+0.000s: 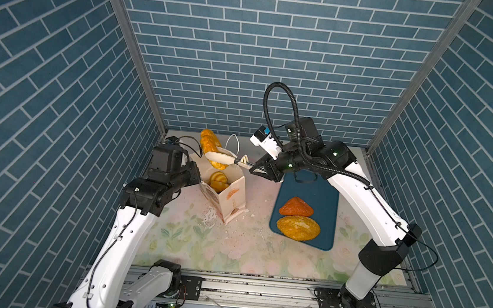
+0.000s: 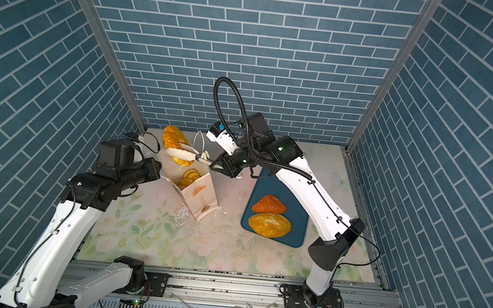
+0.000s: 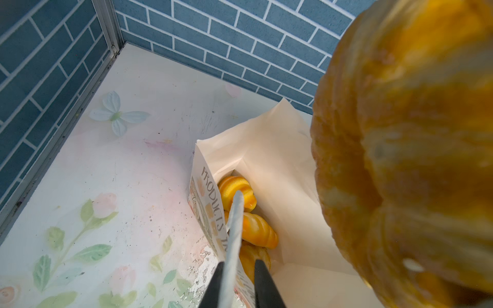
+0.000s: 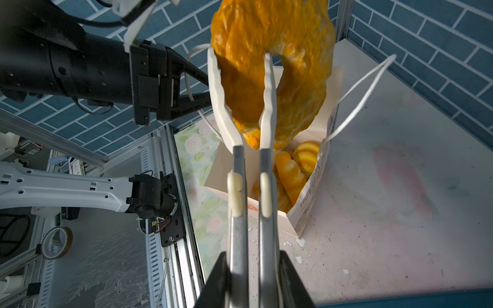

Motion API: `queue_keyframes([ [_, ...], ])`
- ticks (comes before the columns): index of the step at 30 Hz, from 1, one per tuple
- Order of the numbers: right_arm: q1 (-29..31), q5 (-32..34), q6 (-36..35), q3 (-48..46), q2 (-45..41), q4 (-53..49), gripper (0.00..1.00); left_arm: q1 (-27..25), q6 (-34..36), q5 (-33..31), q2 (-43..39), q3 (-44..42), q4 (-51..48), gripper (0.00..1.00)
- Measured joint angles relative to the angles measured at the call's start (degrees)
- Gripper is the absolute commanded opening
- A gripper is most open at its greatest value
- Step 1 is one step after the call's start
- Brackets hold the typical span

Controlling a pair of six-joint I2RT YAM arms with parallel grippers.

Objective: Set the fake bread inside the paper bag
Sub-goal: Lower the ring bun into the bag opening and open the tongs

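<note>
1. Currently the ring (image 1: 208,144) (image 2: 170,139) hangs above the open mouth of the bag (image 1: 235,197) (image 2: 201,194), over its far side. It sits at the tip of the tongs (image 1: 223,158), left of the right gripper (image 1: 252,169) (image 2: 214,165) and apart from it.
2. In the right wrist view, the white blades of the tongs (image 4: 265,106) clamp one side of the ring (image 4: 240,40). One blade lies on its outer edge and the other at its hole.
3. The right gripper (image 4: 252,264) is clenched on the tongs' metal handles, which are squeezed nearly together.
4. The left gripper (image 3: 238,266) (image 4: 205,88) is at the bag's left rim with its jaws a little apart. The cord (image 3: 234,226) (image 4: 188,80) runs between them, lying against one jaw with a gap to the other, so it is not pinched.
5. Buns (image 1: 218,179) (image 3: 237,192) (image 4: 306,157) lie at the bottom of the bag (image 3: 266,149) (image 4: 309,202).
6. Right of the bag, the triangle (image 1: 296,206) and the loaf (image 1: 298,227) lie just beside each other on the tray (image 1: 327,199). The triangle is the farther one.
7. The right arm rises from the near right base and bends at the elbow. It reaches left and far over the tray's far end, with the wrist slanting down and to the left.
8. The left arm rises from the near left base, and its wrist is turned right toward the bag.
</note>
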Motion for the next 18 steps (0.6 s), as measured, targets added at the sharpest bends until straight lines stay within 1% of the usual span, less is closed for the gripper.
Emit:
queue_keyframes([
  [6,0.3,1.9,0.3,-2.3,0.1,-0.3,0.21,0.0,0.0,0.1,0.0,0.0,0.0,0.2],
  [12,2.2,7.1,0.2,0.2,2.1,-3.0,0.34,0.0,0.0,0.2,0.0,0.0,0.0,0.2],
  [18,4.2,11.1,-0.4,2.3,4.3,-5.4,0.44,0.0,0.0,0.2,0.0,0.0,0.0,0.2],
])
